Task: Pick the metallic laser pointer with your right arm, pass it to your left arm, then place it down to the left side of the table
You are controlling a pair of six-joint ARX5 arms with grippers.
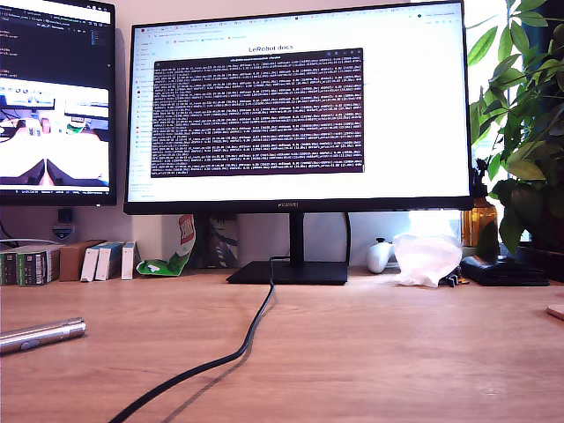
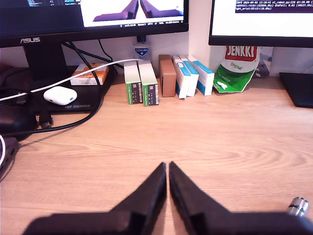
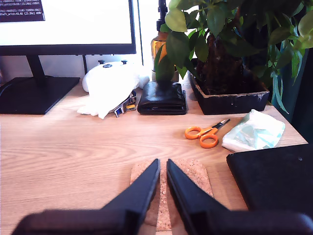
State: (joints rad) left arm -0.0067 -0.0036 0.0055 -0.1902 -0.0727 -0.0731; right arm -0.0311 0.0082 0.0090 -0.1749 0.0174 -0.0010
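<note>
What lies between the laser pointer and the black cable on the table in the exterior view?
Only bare wood of the table shows between the metallic laser pointer and the black cable in the exterior view.

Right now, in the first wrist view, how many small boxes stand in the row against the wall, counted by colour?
Green and white boxes: 2
Brown box: 1
Blue and white boxes: 3
Total: 6

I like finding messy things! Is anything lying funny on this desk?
A little. The silver laser pointer lies on its side at the exterior view's left edge, half out of view. A black cable snakes loose across the table. Nothing looks spilled or broken.
</note>
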